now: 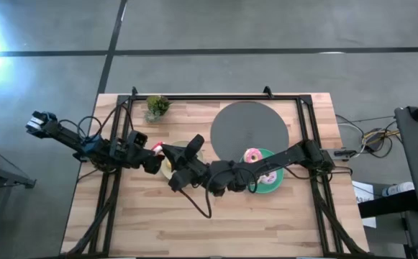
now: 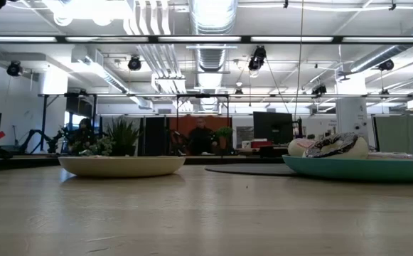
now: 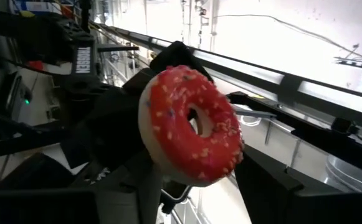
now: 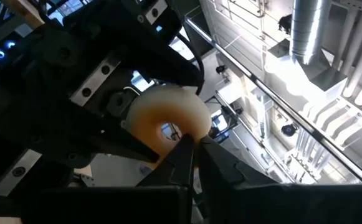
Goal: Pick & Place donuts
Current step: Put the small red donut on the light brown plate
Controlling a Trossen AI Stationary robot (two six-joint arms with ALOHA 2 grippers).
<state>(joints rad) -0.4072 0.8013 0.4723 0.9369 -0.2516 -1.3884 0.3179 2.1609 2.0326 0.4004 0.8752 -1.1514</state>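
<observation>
The left gripper (image 1: pixel 158 150), at centre-left of the high view, grips the red donut (image 3: pixel 193 124). The right gripper (image 1: pixel 174 178), fingers pressed together, meets it over the cream plate (image 2: pixel 121 166). Right of centre, the teal plate (image 1: pixel 275 185) holds a pink donut (image 1: pixel 252 155) and seemingly a second one.

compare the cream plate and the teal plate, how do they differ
The round cream plate is pale and looks empty in the low view, while the round teal plate is blue-green and carries donuts. From above, the cream plate lies mostly hidden under the arms; the teal plate shows more. Both are shallow dishes resting on the wooden table.
</observation>
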